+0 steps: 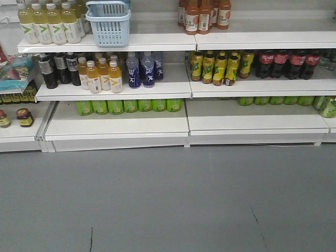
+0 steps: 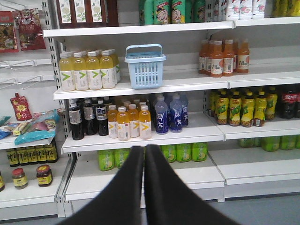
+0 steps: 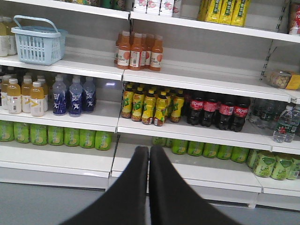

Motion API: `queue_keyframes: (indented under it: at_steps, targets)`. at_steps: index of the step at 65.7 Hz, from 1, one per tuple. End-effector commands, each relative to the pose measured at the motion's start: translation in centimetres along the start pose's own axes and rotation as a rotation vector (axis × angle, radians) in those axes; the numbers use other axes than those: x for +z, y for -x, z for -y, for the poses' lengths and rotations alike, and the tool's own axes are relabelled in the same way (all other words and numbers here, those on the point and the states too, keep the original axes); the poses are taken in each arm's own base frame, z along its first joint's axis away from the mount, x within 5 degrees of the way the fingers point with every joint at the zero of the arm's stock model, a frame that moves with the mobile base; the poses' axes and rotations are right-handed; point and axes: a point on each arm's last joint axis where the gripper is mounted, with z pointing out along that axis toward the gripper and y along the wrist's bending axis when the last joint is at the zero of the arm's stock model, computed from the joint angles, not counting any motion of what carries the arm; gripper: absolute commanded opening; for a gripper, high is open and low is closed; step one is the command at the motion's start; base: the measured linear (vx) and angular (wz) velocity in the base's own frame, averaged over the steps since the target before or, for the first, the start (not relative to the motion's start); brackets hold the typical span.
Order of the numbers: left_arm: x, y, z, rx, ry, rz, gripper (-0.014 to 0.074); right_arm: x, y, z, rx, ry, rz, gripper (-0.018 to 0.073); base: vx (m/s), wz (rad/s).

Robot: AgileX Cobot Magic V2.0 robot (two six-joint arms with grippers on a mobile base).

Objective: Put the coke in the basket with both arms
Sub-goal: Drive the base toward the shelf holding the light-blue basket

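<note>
White shop shelves (image 1: 157, 42), blue basket (image 1: 108, 26) beside yellow bottles (image 1: 50, 25)

We note white shelving (image 1: 157, 43) standing on a grey floor (image 1: 168, 199). Dark cola bottles (image 1: 289, 64) stand beside yellow-labelled bottles (image 1: 220, 67). Blue bottles (image 1: 143, 69) stand beside orange bottles (image 1: 102, 76), and green bottles (image 1: 131, 105) line the shelf below.
</note>
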Motion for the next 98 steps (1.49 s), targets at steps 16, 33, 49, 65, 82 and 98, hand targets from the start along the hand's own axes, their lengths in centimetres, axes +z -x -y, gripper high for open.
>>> queue_keyframes:
  at_steps: [16, 33, 49, 65, 82, 98]
  targets:
    - [-0.33, 1.67, 0.07, -0.009, -0.006, 0.113, -0.0006, -0.08, 0.42, -0.05, -0.021, 0.0, 0.069, -0.0005, 0.0, 0.0]
    - [-0.33, 1.67, 0.07, -0.009, -0.006, 0.113, -0.0006, -0.08, 0.42, -0.05, -0.021, 0.0, 0.069, -0.0005, 0.0, 0.0]
    - [-0.33, 1.67, 0.07, -0.009, -0.006, 0.113, -0.0006, -0.08, 0.42, -0.05, -0.021, 0.0, 0.069, -0.0005, 0.0, 0.0]
    - [-0.33, 1.67, 0.07, -0.009, -0.006, 0.113, -0.0006, -0.08, 0.43, -0.05, -0.021, 0.0, 0.07, -0.0005, 0.0, 0.0]
    - [-0.33, 1.67, 0.07, -0.009, -0.006, 0.113, -0.0006, -0.08, 0.43, -0.05, -0.021, 0.0, 0.07, -0.0005, 0.03, 0.03]
    - [-0.33, 1.67, 0.07, -0.009, -0.006, 0.113, -0.0006, -0.08, 0.43, -0.05, -0.021, 0.0, 0.07, -0.0005, 0.07, 0.03]
